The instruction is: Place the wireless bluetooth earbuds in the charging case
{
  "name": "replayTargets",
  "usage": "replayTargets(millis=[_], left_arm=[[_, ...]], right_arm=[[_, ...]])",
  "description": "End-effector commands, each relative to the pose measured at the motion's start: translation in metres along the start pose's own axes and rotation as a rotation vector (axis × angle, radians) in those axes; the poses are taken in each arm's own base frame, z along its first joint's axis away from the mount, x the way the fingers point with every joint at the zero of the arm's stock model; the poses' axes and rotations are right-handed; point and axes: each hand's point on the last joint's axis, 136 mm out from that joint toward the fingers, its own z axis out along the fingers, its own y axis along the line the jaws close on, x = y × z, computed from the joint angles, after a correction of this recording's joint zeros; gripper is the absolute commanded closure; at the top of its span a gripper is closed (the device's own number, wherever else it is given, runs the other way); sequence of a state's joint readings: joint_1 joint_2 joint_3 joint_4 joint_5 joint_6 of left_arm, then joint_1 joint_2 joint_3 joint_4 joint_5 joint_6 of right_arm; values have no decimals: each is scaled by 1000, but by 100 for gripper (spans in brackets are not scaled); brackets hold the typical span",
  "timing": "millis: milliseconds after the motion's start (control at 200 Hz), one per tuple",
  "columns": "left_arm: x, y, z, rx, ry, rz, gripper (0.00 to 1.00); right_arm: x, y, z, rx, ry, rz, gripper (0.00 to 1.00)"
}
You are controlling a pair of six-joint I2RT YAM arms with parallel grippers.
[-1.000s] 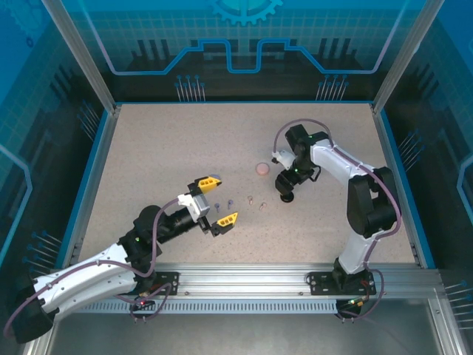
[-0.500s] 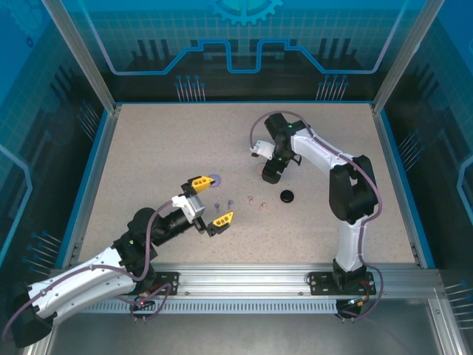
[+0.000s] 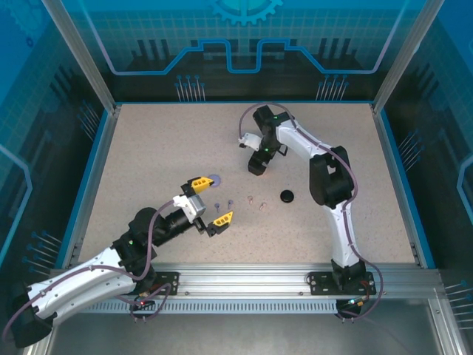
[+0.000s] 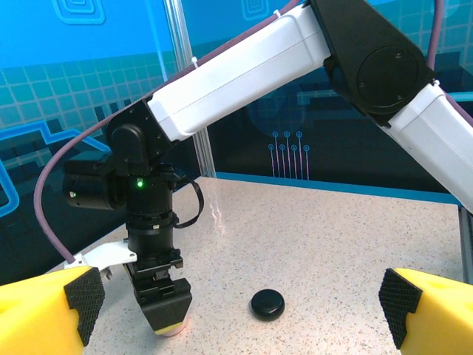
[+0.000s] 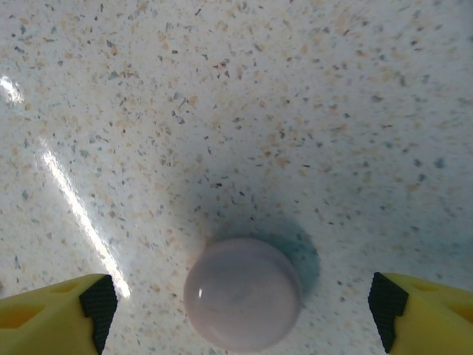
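The right gripper [image 5: 242,303] is hanging with jaws wide around a pale round case [image 5: 242,290], not touching it, just up-table of the black case [image 3: 287,196]. The left gripper [image 3: 211,200] is gaping empty, well apart from that black case. Between those two the earbuds [image 3: 230,201] are lying loose — tiny stemmed specks, lilac and pink.

The speckled table [image 5: 318,96] is brightly lit from above, a white glare streak being thrown left of the right gripper [image 5: 240,314], a soft shadow cast beyond the round case [image 5: 242,294] between its fingers, and the yellow fingertips [image 5: 44,314] rendered slightly soft.
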State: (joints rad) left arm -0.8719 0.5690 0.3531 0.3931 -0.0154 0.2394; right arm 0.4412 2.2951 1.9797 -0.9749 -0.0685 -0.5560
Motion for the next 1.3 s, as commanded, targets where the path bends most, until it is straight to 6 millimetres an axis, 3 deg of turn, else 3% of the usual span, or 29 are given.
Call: replayTargets(millis=[0, 315, 660, 690, 1296], left_arm=[[-7, 5, -2, -24, -17, 16, 1], [-7, 5, -1, -25, -16, 16, 1], [-6, 5, -1, -26, -12, 13, 1], [-5, 5, -1, -26, -11, 12, 1], [-3, 5, -1, -26, -5, 6, 1]], right_arm=[[-1, 13, 11, -72, 31, 74, 9], [11, 25, 23, -125, 89, 102, 10], [23, 38, 18, -153, 109, 110, 18], [21, 39, 7, -144, 90, 103, 19], [38, 70, 1, -195, 109, 90, 19]])
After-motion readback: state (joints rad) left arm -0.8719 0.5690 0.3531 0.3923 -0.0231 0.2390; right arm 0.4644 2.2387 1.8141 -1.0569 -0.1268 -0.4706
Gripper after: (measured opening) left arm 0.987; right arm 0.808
